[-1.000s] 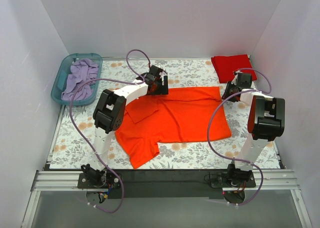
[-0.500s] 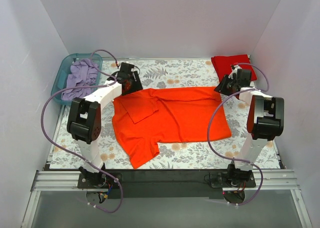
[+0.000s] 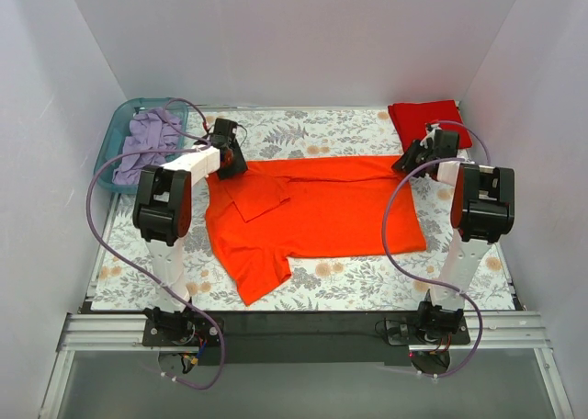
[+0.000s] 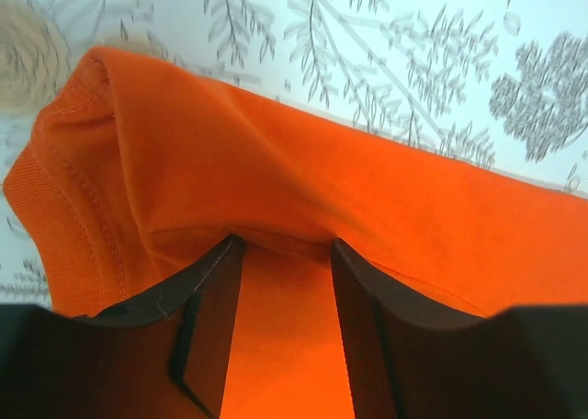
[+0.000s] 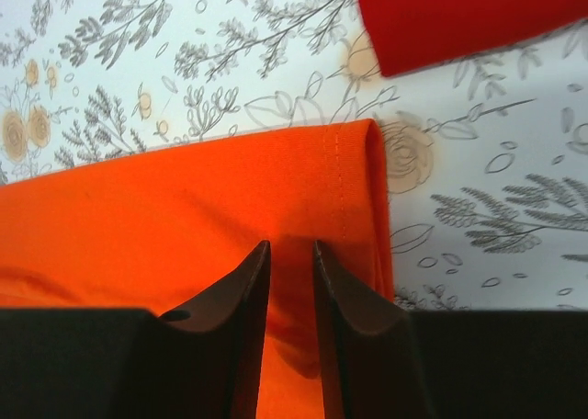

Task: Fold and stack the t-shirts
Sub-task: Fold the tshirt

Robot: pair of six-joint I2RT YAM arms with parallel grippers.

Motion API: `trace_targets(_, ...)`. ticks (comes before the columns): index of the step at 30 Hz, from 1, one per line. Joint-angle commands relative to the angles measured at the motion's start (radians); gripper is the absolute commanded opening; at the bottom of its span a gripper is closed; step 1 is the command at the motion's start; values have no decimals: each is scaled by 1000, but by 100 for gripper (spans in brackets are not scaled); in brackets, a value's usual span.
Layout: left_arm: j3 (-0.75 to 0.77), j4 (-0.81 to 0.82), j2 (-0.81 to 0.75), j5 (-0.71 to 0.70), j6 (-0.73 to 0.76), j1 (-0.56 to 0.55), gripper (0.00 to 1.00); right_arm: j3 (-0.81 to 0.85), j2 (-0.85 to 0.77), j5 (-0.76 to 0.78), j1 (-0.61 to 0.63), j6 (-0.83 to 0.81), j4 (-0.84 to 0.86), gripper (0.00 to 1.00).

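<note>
The bright orange cloth t-shirt (image 3: 322, 217) lies spread flat in the middle of the flower-printed surface (image 3: 331, 130). Its long axis runs from left to right, and one sleeve trails toward the near edge. Both arms reach to its far edge, one at each end, with that edge lying directly under the two pincers.

The left pincer (image 4: 283, 244) stands over the far left corner. Its jaws are astride a raised ridge of orange cloth near the ribbed hem. They stand somewhat apart with cloth between them, and I cannot tell whether they pinch it yet.

The right pincer (image 5: 292, 244) is at the far right corner, just inside the stitched hem. Its jaws are drawn close together on a layer of orange cloth, so it appears to be grasping the shirt. Each arm is nearer its own corner, and neither needs to cross over.

Judging from this, the next step is to let go of the far edge and draw both pincers back toward the near side.

The deep red folded cloth t-shirt (image 3: 424, 118) sits in the far right corner, near the right pincer but not touching the orange one. A teal plastic basket (image 3: 110, 148) holding a lavender cloth (image 3: 147, 143) sits at the far left. Plain white walls (image 3: 276, 42) enclose the surface on three sides. The shirt's near sleeve falls short of the near edge.
</note>
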Motion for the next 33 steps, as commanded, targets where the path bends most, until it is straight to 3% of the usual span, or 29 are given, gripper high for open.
trace_targets(1, 42, -31, 64, -21, 18, 22, 43, 50, 52, 44, -47, 28, 9, 32)
trace_targets(4, 79, -42, 92, -15, 26, 22, 46, 75, 57, 60, -62, 23, 5, 33)
trace_targets(7, 103, -50, 86, 4, 31, 22, 57, 95, 49, 34, -64, 8, -5, 33)
trace_targets(9, 105, -54, 46, 22, 28, 22, 68, 101, 18, 12, -64, 8, -13, 34)
trace_targets(12, 88, -68, -55, 39, 29, 18, 74, 66, -67, -4, -64, 12, -21, 36)
trace_targets(18, -25, -154, -281, 28, -26, 10, 73, -137, -319, -5, -47, 12, -76, 37)
trace_targets(26, -483, -195, -643, -32, -112, 13, 59, -489, -662, -53, -39, 23, -125, 35)
trace_targets(33, -662, -154, -741, -13, -170, 38, 47, -622, -798, -58, -30, -3, -189, 33)
